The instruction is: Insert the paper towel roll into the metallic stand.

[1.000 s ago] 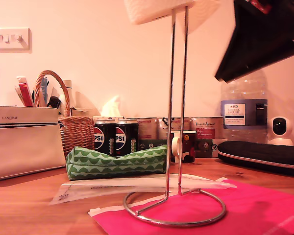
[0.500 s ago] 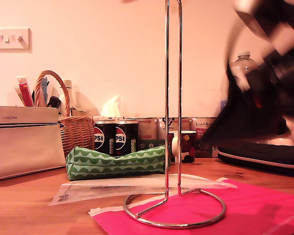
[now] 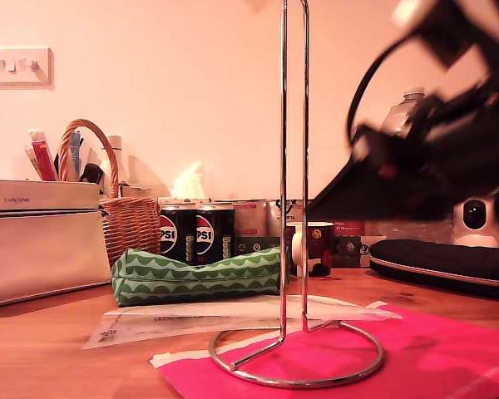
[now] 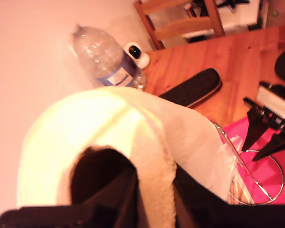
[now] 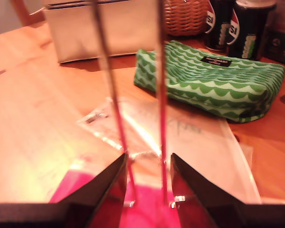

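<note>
While my first claw (image 4: pixel 152 190) pinches the paper towel roll (image 4: pixel 109 142), my second claw (image 5: pixel 148 175) straddles the metallic stand (image 3: pixel 293 208), spread.

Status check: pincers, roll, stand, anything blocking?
First pincer shut on paper towel roll, roll not on metallic stand. Second pincer open, straddling the stand's rods. Nothing seen blocking the rods.

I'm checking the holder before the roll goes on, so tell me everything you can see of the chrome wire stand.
The thin chrome wire stand has two close, parallel upright rods rising out of the exterior view's top, so its top is unseen. They bend at the foot into a round wire ring base, lying partly on a pink sheet over the wooden table. It stands upright and bare, no roll on it. In the second wrist view my second gripper has its fingers either side of the rods; contact is unclear.
</note>
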Controlling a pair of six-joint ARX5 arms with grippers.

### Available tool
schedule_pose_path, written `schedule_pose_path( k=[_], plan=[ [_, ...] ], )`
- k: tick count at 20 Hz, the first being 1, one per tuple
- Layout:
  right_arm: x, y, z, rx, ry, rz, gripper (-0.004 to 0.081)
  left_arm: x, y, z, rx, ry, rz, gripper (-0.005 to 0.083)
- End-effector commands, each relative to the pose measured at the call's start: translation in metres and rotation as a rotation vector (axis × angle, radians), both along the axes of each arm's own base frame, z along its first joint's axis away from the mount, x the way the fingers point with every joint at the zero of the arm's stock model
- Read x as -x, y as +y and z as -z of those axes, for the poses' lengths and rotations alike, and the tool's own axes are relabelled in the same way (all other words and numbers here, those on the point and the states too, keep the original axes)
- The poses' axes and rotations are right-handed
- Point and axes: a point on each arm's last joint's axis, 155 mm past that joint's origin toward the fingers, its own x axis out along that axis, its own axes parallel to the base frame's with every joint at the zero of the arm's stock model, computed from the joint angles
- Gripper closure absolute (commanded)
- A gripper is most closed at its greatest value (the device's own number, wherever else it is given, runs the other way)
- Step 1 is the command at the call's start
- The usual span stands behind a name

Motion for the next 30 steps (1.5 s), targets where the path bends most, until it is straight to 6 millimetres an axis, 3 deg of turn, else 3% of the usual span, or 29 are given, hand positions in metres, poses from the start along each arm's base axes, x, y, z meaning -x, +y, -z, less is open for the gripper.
schedule_pose_path(
  k=[1, 10, 17, 20, 22, 30],
  plan=[
    [-0.003, -0.003, 0.014, 0.007, 0.023, 0.017, 0.0514, 0.002, 0.003, -0.012, 0.036, -0.025, -0.001, 0.0795],
    [-0.022, -0.005, 0.051, 0.007, 0.052, 0.048, 0.0513, 0.002, 0.004, -0.012, 0.038, -0.024, -0.002, 0.0795],
    [-0.031, 0.009, 0.062, -0.021, 0.067, 0.024, 0.0549, -0.002, 0.006, -0.012, 0.038, -0.022, -0.016, 0.0795],
    [-0.035, 0.017, 0.063, -0.027, 0.071, 0.003, 0.0636, -0.002, 0.006, -0.012, 0.045, -0.014, -0.021, 0.0795],
    [-0.035, 0.018, 0.068, -0.018, 0.083, 0.002, 0.0782, -0.002, 0.006, -0.012, 0.048, -0.010, -0.024, 0.0795],
    [-0.033, 0.015, 0.075, 0.014, 0.108, 0.015, 0.0781, -0.002, 0.006, -0.012, 0.059, 0.001, -0.035, 0.0795]
  ],
)
